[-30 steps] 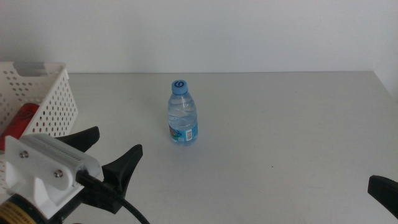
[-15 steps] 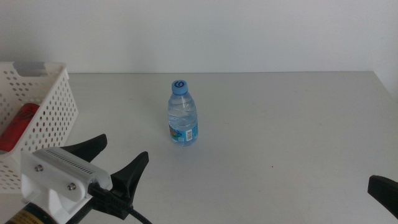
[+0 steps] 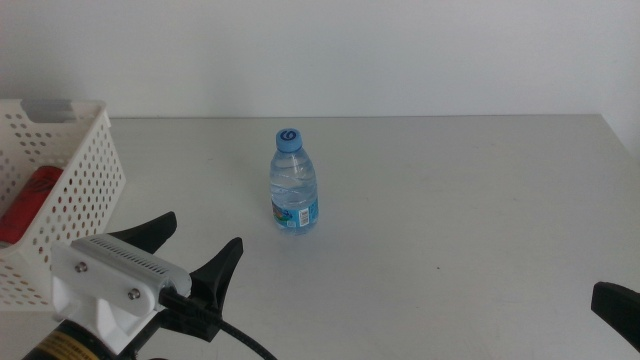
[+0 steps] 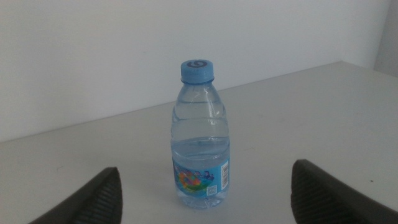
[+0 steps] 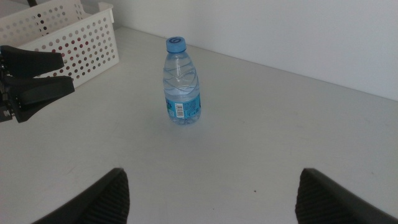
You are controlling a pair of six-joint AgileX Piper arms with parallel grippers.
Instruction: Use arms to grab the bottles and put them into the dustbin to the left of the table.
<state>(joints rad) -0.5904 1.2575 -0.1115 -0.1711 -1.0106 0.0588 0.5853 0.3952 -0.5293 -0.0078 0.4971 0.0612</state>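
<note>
A small clear water bottle (image 3: 294, 183) with a blue cap stands upright near the middle of the table (image 3: 450, 200). My left gripper (image 3: 196, 237) is open at the front left, short of the bottle and pointed at it. In the left wrist view the bottle (image 4: 200, 144) stands centred ahead of the wide-spread jaws, apart from both. The white dustbin (image 3: 85, 165) with round holes sits at the left edge, and a red can (image 3: 27, 203) lies inside it. My right gripper (image 5: 212, 177) waits open at the front right, far from the bottle (image 5: 182, 83).
The dustbin (image 5: 71, 37) stands close beside the left arm. A plain white wall runs behind the table's far edge. Bare tabletop stretches to the right of the bottle.
My left gripper has moved a little to the right and toward the bottle. The bottle, the dustbin and the right arm have not moved.
</note>
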